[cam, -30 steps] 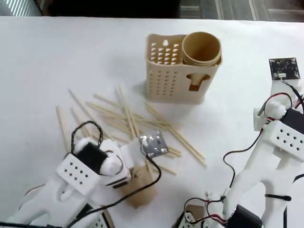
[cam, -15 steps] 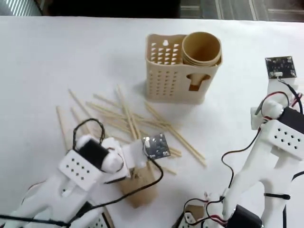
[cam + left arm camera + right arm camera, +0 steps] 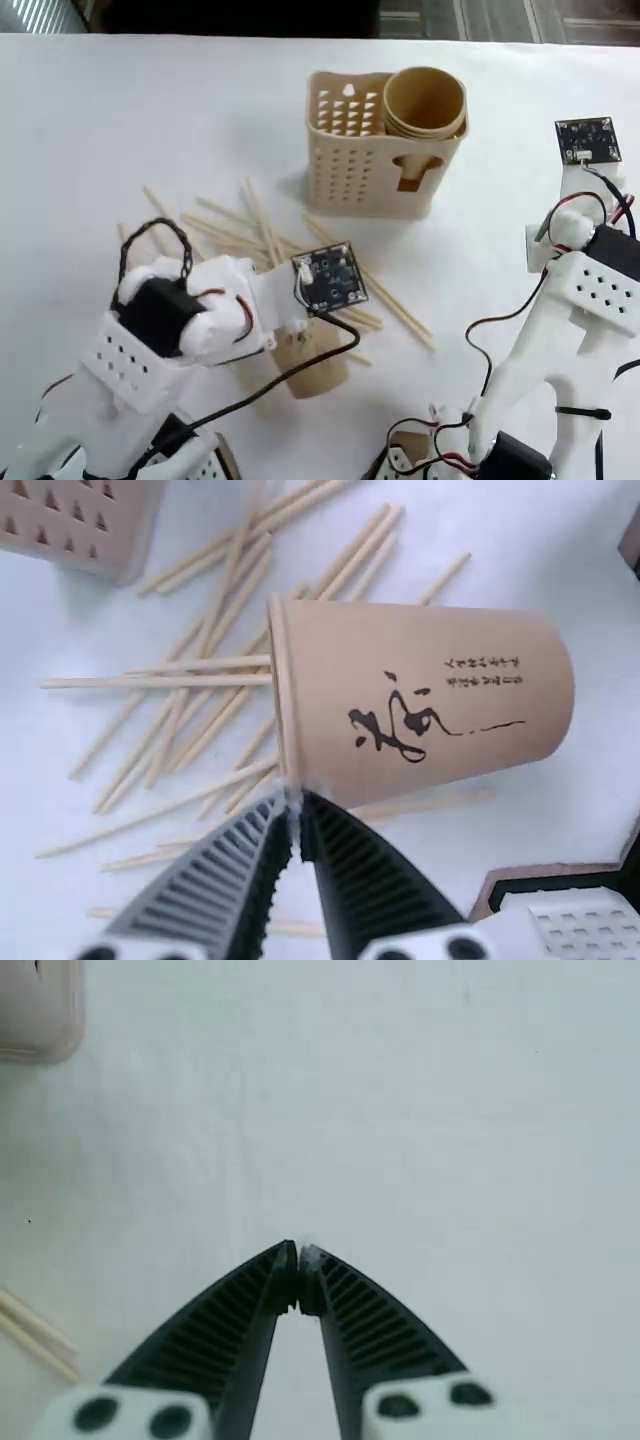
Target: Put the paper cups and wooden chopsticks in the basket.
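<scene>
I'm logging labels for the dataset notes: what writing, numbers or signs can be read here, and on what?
Cup: a large black brush-style mark and two lines of tiny characters, too small to read.
Basket: no print, just holes.
Circuit board: marks too small to read.
Nothing in these views can be quoted as legible text.

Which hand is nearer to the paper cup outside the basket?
Left. The left hand pinches the paper cup at its rim; the right hand is apart, over the table.
</scene>
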Motion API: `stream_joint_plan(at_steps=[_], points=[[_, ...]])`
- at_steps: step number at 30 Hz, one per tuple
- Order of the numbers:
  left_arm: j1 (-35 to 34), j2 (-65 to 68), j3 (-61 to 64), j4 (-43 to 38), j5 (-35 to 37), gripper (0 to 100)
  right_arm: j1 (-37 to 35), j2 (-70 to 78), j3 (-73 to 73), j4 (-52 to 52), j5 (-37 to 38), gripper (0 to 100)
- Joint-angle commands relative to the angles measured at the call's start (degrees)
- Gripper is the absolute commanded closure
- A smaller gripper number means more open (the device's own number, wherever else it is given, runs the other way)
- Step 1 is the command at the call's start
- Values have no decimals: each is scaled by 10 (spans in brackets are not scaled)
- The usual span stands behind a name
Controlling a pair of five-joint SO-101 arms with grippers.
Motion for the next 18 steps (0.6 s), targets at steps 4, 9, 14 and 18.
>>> stream_joint_plan(at_steps=[4, 9, 14, 18], points=[[5, -11, -121, -49, 48, 978, -3, -15, -2, -8, 0, 981], [5, -7, -171, -147, 68, 979, -3, -15, -2, -8, 0, 981], [-9, -6, -170, -288, 67, 979, -2, -20, -2, -8, -4, 981], [-35, -1, -149, -426, 63, 980, -2, -20, -2, -6, -6, 981]])
